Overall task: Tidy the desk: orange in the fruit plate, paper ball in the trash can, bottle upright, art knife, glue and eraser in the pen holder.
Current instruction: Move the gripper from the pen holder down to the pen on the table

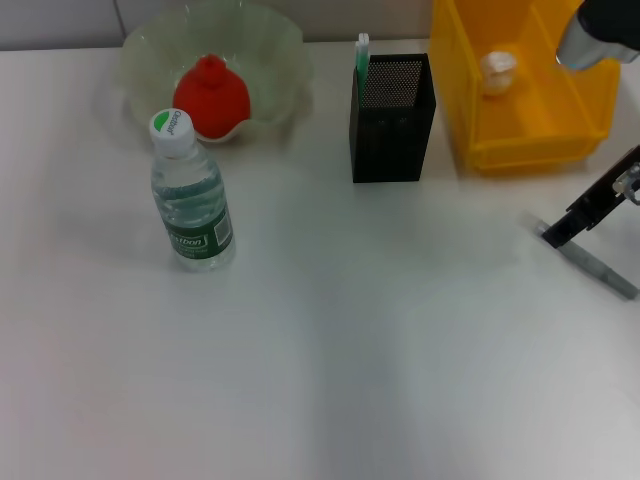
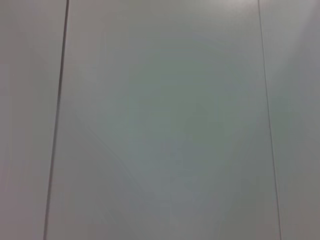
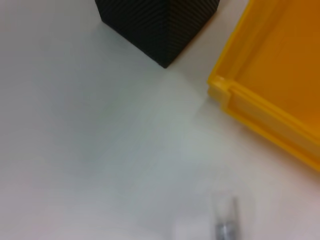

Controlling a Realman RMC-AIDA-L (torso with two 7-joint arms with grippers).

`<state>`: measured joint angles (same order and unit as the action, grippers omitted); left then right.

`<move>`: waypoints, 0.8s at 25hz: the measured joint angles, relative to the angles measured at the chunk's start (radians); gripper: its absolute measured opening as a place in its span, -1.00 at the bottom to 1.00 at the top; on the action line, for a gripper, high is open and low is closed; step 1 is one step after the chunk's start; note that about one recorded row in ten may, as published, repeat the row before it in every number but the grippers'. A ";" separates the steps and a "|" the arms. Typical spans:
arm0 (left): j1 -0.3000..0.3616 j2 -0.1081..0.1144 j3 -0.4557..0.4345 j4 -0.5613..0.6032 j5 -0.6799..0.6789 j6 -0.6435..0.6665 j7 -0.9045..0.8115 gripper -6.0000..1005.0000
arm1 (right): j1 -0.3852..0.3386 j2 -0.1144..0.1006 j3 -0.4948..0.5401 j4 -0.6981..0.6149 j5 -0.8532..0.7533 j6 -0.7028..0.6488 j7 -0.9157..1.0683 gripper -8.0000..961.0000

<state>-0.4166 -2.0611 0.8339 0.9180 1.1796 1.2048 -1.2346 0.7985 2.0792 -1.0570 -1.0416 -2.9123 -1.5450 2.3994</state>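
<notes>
A grey art knife (image 1: 598, 268) lies flat on the white desk at the right edge. My right gripper (image 1: 556, 234) reaches in from the right, its dark tip down at the knife's far end. A blurred grey piece, likely the knife (image 3: 225, 222), shows in the right wrist view. The black mesh pen holder (image 1: 392, 118) stands at the back middle with a green-and-white stick (image 1: 362, 55) in it. The red-orange fruit (image 1: 211, 97) sits in the glass fruit plate (image 1: 280, 45). The water bottle (image 1: 192, 195) stands upright. The paper ball (image 1: 497, 70) lies in the yellow bin (image 1: 520, 145). My left gripper is out of view.
The yellow bin (image 3: 260, 107) stands close to the right of the pen holder (image 3: 160, 25), just behind the knife. The left wrist view shows only a plain grey surface with thin seams.
</notes>
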 joint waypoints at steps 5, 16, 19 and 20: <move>0.001 -0.003 -0.001 -0.002 0.000 -0.002 0.000 0.32 | -0.003 -0.001 -0.011 0.023 -0.003 0.032 0.005 0.35; -0.008 -0.004 -0.009 -0.005 0.000 -0.006 0.001 0.32 | 0.005 -0.001 -0.012 0.128 -0.006 0.122 0.006 0.38; -0.010 -0.003 -0.009 -0.005 0.000 -0.011 0.002 0.32 | 0.005 -0.001 -0.012 0.130 -0.006 0.126 0.006 0.37; -0.011 -0.003 -0.009 -0.005 0.001 -0.013 0.002 0.32 | 0.006 -0.001 -0.012 0.130 -0.006 0.127 0.006 0.37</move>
<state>-0.4275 -2.0641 0.8251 0.9127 1.1808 1.1921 -1.2324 0.8043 2.0785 -1.0691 -0.9115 -2.9186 -1.4183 2.4054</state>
